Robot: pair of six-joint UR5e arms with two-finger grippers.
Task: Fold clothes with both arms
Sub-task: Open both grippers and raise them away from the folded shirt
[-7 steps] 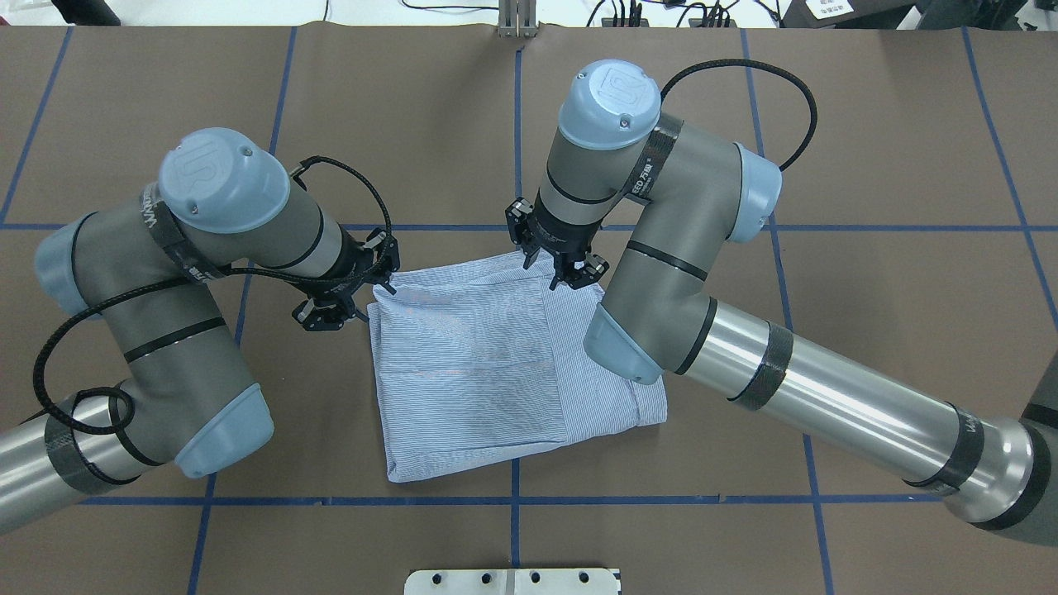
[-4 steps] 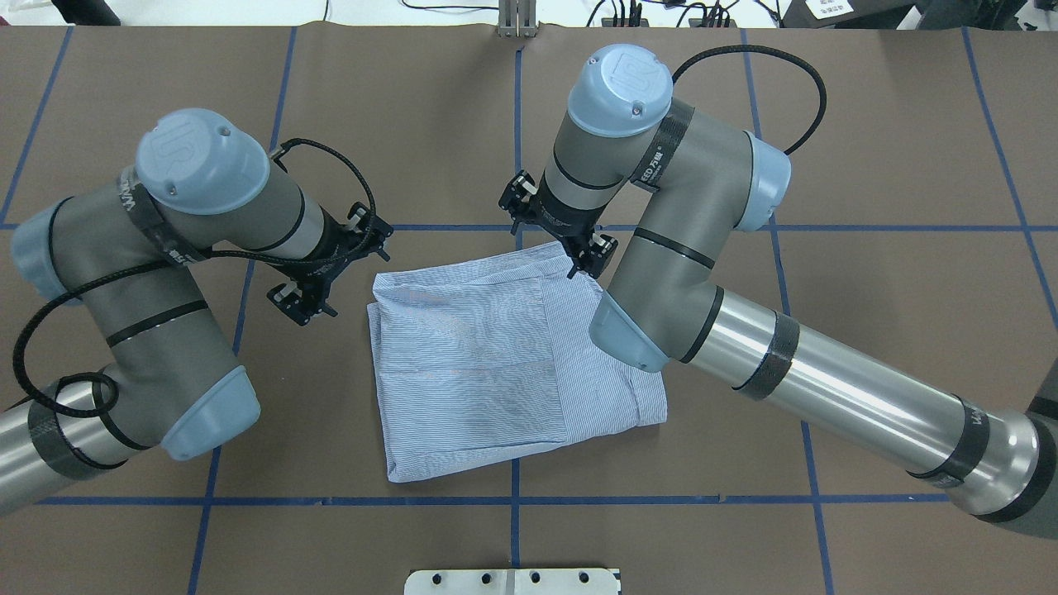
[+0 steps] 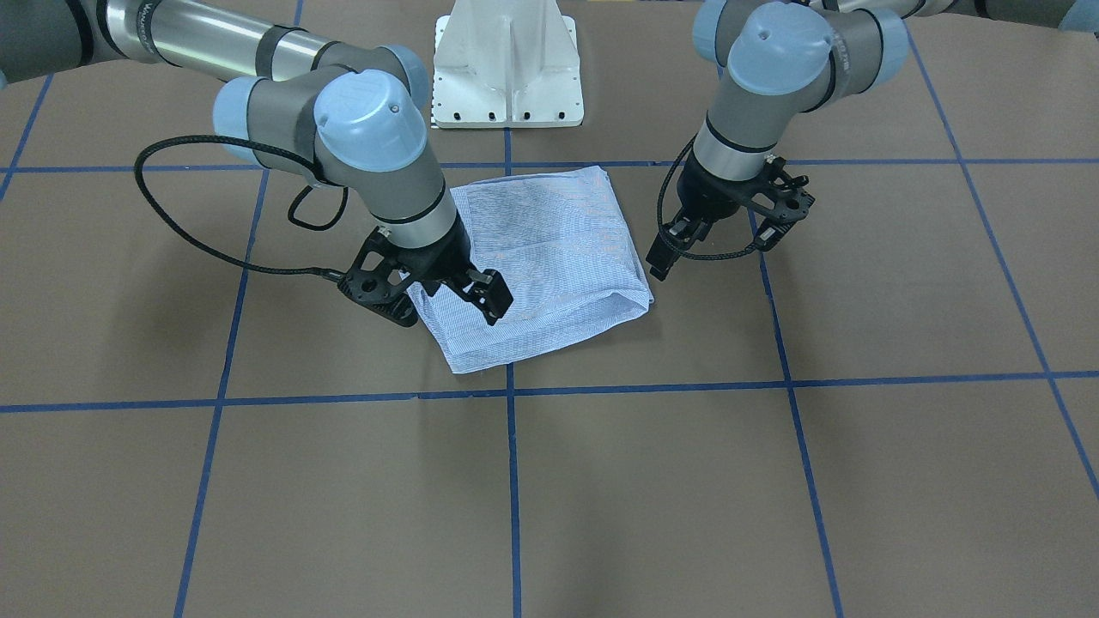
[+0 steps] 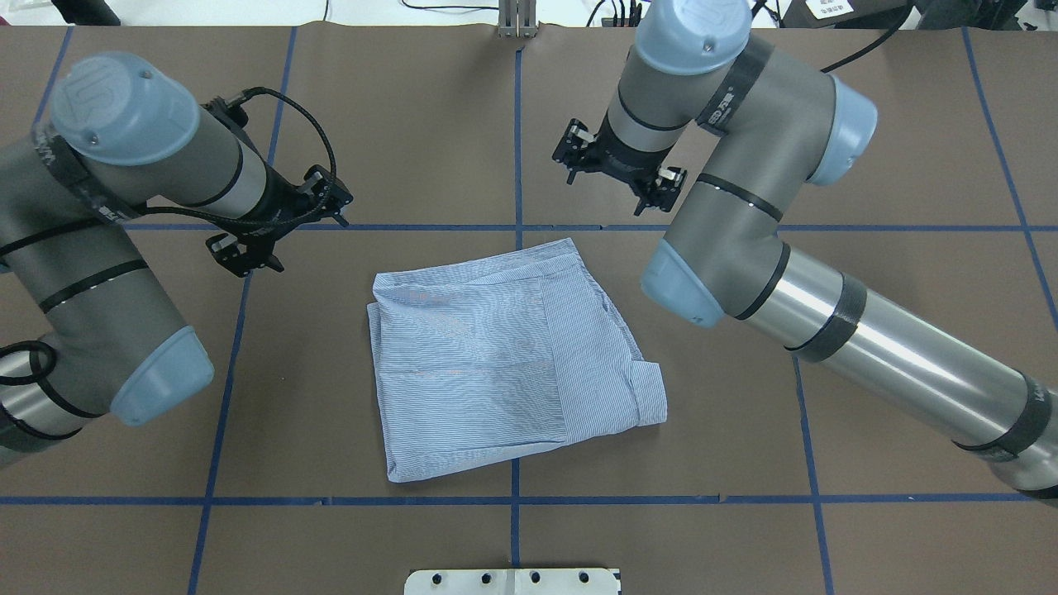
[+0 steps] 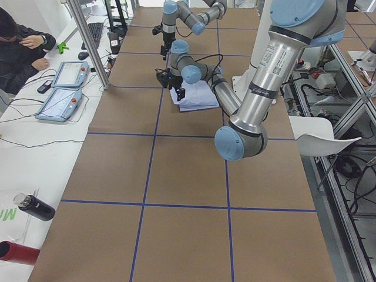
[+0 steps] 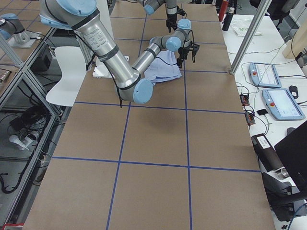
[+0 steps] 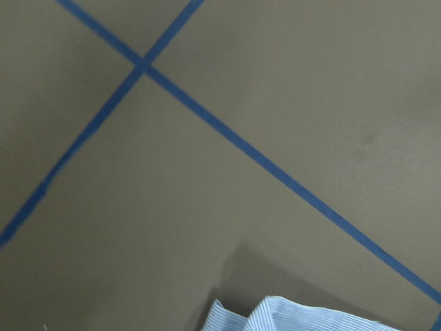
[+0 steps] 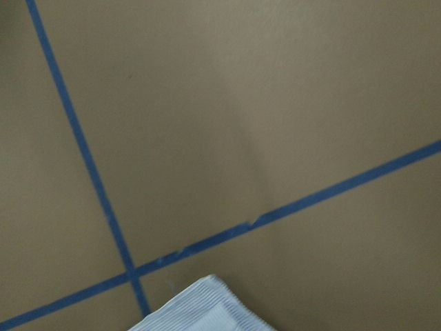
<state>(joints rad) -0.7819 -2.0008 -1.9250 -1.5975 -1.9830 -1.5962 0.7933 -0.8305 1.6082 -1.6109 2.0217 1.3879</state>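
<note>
We note shirt [image 4: 488, 355]: thin woven cloth, matt, softly creased. Table cover [image 4: 413, 107]: brown paper-like sheet, matt, smooth, with blue tape [image 4: 517, 140] lines. Right arm [image 4: 897, 364]: glossy silver metal tube, grey matt housings, smooth pale-blue caps. We see pedestal [image 3: 508, 51]: white, smooth.

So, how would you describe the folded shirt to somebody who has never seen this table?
Start from the brown table with its grid of blue tape lines. Near the middle, straight ahead of the white pedestal base, lies the shirt. It is the only cloth there: a flat, roughly square bundle of fine pale blue-and-white stripes.
</note>
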